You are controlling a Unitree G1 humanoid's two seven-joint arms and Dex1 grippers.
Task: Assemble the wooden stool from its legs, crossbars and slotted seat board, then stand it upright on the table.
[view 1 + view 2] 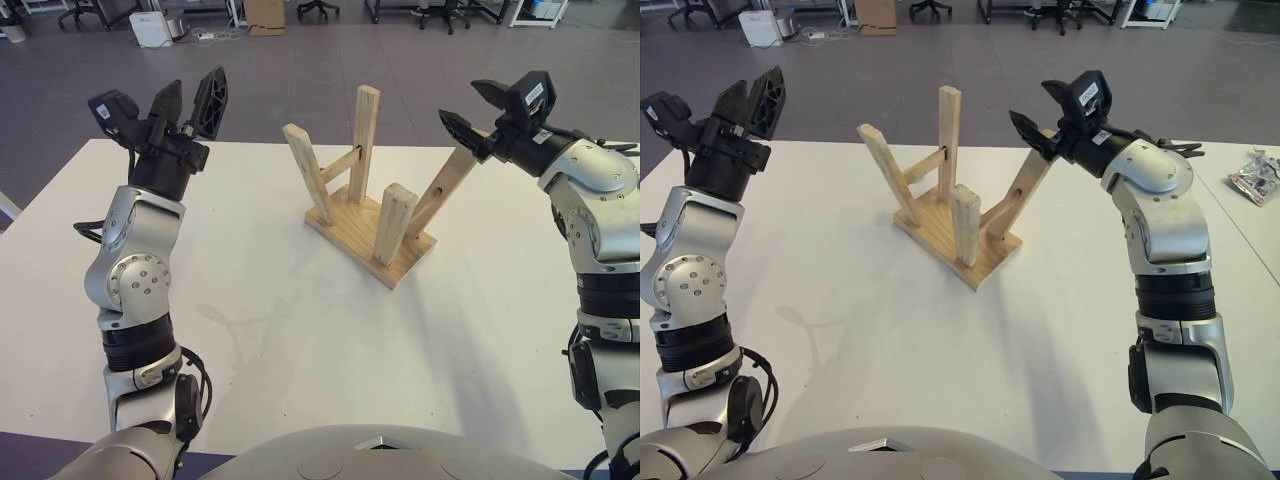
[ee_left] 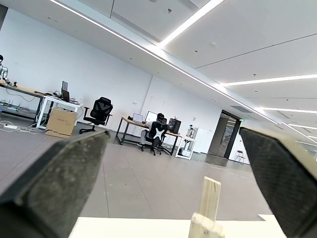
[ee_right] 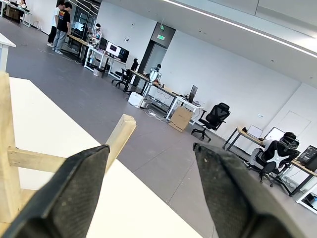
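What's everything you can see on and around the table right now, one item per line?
table: one, white, in front of the robot
seat board: one, pale wood, flat on the table's middle
legs: four, pale wood, standing up from the seat board, some leaning
crossbar: one clearly seen, pale wood, joining the two far legs
bag: one, clear with dark contents, on the white surface at far right
office chairs: several, black, on the floor behind
cardboard box: one, brown, on the floor behind
left hand: one, black, open, raised over the table's left side
right hand: one, black, open, at the top of the rightmost leg
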